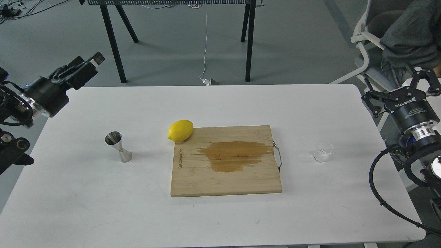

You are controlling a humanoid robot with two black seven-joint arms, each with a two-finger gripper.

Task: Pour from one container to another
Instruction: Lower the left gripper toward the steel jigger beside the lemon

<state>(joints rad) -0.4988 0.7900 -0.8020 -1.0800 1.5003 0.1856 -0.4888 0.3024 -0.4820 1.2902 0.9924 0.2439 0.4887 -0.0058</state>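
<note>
The clear glass cup [322,153] stands upright on the white surface [220,103], toward its right side, just beyond the metal handle of the wooden cutting board [225,161] and apart from it. The steel jigger [118,147] stands upright on the other side of the board, well apart from the cup, with a lemon [180,130] resting against the board's far left corner between them.

The relation that matters is which arm is nearer the cup. The right gripper [399,86] hangs off the surface's right edge, beyond and to the right of the cup, its fingers spread wide and holding nothing. The cup lies toward the robot and inward from those fingers, so the likely move is a reach down and to the left. Being short and round, the cup has no long axis to line up with; any side approach across its width should serve, though the thin transparent wall may be hard to judge.

The left gripper [88,65] is raised over the surface's far left corner, pointing away and to the right. It sits nearer the jigger than the cup; its fingers are seen nearly edge-on, so whether they are apart or together cannot be told.

Neither container is held, so the pouring has not begun, and the cup's contents cannot be made out.
</note>
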